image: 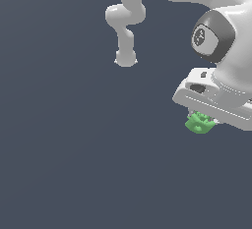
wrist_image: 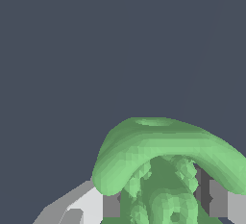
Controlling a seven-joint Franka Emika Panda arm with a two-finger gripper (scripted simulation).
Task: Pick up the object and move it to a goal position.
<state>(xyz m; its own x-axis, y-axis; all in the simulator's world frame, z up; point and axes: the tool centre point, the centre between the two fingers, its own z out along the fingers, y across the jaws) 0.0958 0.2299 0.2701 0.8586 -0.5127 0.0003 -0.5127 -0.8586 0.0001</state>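
You have the object (image: pixel 199 123) seated under the gripper (image: pixel 205 118), at the exterior view's right, with nothing visibly beneath it. In the wrist view the fingers (wrist_image: pixel 218 198) stand closed against the object (wrist_image: pixel 158 170) on both sides, so treat it as clamped. Judge it light, being far smaller than the hand. Its lumpy, curved surface gives uneven contact, so expect it to pivot or slip under fast motion. Hold across the narrower central part between the pads, not the overhanging arched lobe. No goal marker is visible.
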